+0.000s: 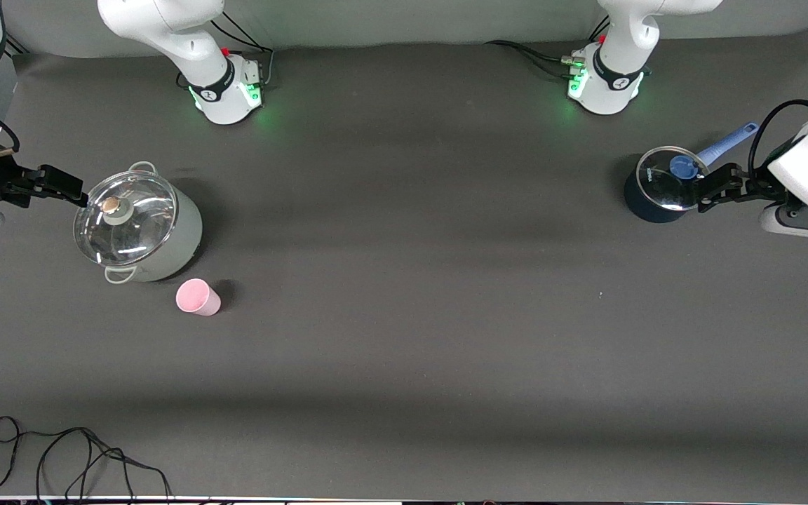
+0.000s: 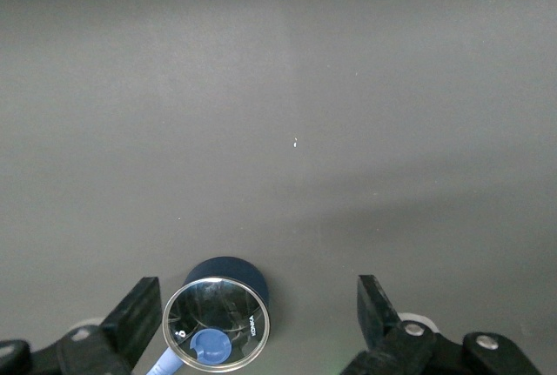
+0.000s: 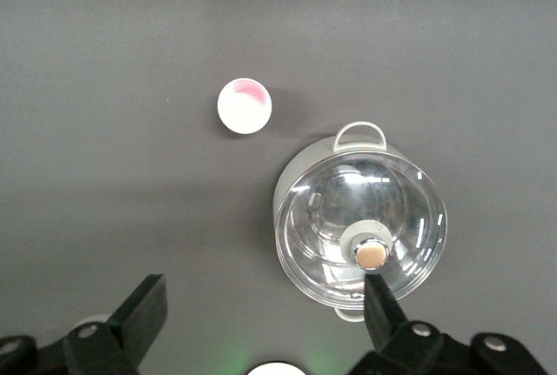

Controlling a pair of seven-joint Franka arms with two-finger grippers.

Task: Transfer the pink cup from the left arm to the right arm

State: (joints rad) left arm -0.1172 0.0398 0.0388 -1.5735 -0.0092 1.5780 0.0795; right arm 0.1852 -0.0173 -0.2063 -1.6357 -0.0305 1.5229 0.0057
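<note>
The pink cup (image 1: 198, 297) stands upright on the dark table, beside and nearer to the front camera than the silver pot (image 1: 172, 245). In the right wrist view the cup (image 3: 244, 106) shows from above, apart from the pot (image 3: 300, 185). My right gripper (image 1: 71, 191) is open and empty, in the air at the pot's edge at the right arm's end of the table; its own view shows it (image 3: 265, 284) open. My left gripper (image 1: 704, 191) is open and empty over the dark blue pot (image 1: 646, 207) at the left arm's end; its own view shows it (image 2: 257, 286) open too.
The silver pot carries a glass lid (image 1: 123, 214) with a round knob. The dark blue pot (image 2: 228, 269) has a glass lid (image 1: 660, 184) with a blue knob and a blue handle (image 1: 726, 144). A black cable (image 1: 81, 449) lies at the front edge, toward the right arm's end.
</note>
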